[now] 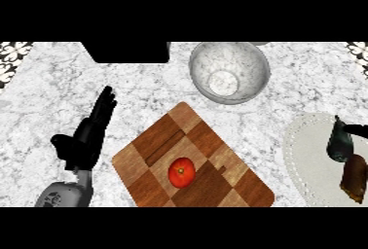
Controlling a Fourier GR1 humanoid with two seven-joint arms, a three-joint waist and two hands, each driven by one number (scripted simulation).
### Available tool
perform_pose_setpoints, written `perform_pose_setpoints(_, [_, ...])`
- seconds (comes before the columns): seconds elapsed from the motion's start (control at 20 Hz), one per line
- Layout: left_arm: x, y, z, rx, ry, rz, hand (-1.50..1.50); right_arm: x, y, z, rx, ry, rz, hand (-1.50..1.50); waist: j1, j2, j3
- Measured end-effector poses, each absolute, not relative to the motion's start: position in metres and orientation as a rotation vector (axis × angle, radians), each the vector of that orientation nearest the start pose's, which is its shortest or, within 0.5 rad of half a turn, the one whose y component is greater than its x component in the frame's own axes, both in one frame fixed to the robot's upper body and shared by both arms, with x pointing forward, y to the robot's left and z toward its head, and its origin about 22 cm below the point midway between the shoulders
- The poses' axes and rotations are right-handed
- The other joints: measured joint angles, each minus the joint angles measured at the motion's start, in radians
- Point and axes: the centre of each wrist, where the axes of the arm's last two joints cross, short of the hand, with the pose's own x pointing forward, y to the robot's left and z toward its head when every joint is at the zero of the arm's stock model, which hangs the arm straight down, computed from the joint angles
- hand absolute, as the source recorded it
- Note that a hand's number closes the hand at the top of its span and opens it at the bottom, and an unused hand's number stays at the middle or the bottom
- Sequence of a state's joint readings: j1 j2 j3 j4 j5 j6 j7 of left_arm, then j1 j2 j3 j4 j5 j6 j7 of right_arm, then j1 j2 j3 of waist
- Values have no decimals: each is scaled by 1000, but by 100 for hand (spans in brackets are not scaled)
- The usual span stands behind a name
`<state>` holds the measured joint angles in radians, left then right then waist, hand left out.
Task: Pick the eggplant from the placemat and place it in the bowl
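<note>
1. Eggplant (342, 146): on placemat (305, 155), four o'clock.
2. Bowl (229, 72): twelve o'clock.
3. Right hand (355, 130): beside eggplant; finger state indeterminable.
4. Left hand (92, 130): nine o'clock, fingers straight.
5. Risk: eggplant likely rolls if pinched off-centre.

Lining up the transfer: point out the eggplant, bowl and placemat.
eggplant (340, 144): head view, middle of its dark body.
bowl (248, 61): head view, inner right wall.
placemat (305, 155): head view, bare left part.
</note>
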<state>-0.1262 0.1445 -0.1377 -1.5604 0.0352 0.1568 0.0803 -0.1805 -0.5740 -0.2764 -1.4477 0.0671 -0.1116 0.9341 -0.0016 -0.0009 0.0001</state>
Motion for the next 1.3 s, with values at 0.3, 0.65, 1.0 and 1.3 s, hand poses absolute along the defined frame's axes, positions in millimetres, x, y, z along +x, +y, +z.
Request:
perform_pose_setpoints(0.3, [272, 222, 31, 66, -1594, -110, 0, 261, -398, 101, -659, -846, -248, -150, -1, 0, 0])
perform_pose_setpoints(0.65, [275, 222, 31, 62, -1594, -109, 0, 258, -391, 98, -619, -871, -306, -150, 1, 0, 0])
perform_pose_setpoints(1.0, [273, 217, 27, 71, -1597, -108, 0, 259, -392, 67, -583, -865, -356, -150, 1, 1, 0])
perform_pose_setpoints(1.3, [275, 221, 33, 74, -1597, -108, 0, 260, -392, 49, -575, -865, -377, -150, 2, 1, 0])
